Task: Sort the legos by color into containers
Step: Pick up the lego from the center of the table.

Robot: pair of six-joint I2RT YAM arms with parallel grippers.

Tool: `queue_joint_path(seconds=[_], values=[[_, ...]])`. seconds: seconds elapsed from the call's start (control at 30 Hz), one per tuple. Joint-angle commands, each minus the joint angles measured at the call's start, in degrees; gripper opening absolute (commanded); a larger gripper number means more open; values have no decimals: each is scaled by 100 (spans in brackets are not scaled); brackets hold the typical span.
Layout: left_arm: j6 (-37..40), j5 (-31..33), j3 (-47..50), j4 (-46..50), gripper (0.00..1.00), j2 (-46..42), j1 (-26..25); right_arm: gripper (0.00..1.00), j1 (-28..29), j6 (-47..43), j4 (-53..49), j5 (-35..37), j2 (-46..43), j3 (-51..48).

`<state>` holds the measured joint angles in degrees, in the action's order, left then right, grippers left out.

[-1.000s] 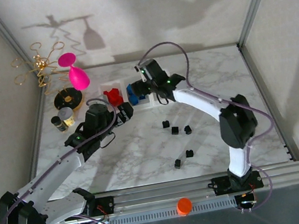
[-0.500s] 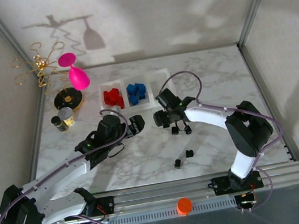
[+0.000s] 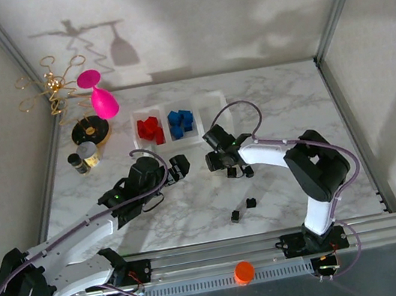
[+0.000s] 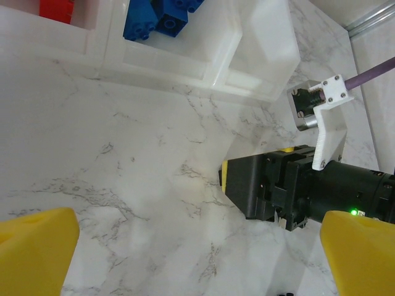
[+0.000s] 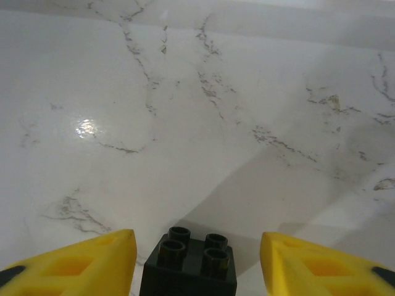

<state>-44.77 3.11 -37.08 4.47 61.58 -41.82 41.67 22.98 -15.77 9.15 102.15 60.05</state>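
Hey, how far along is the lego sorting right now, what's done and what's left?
Done: red bricks lie in the left bin and blue bricks in the middle bin.
In hand: the right gripper has its jaws open around a black brick, not gripping it yet.
Left: other black bricks on the table. The third bin looks empty. The left gripper is open, holding nothing.

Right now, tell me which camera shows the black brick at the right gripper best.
The right wrist view: the black brick sits close up between the yellow fingers, four studs visible. In the top external view the right gripper covers it. The left wrist view catches that gripper's housing instead.
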Motion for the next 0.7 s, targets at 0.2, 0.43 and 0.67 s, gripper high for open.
queue_joint_path(seconds=[0.2, 0.43, 0.67], values=[[7, 166, 0, -48, 100, 93, -46, 38, 64, -70, 93, 122, 303, 190], [105, 86, -145, -92, 100, 130, -47, 27, 64, -149, 22, 147, 55, 270], [254, 128, -381, -115, 100, 285, -45, 25, -25, -255, -98, 186, -416, 474]])
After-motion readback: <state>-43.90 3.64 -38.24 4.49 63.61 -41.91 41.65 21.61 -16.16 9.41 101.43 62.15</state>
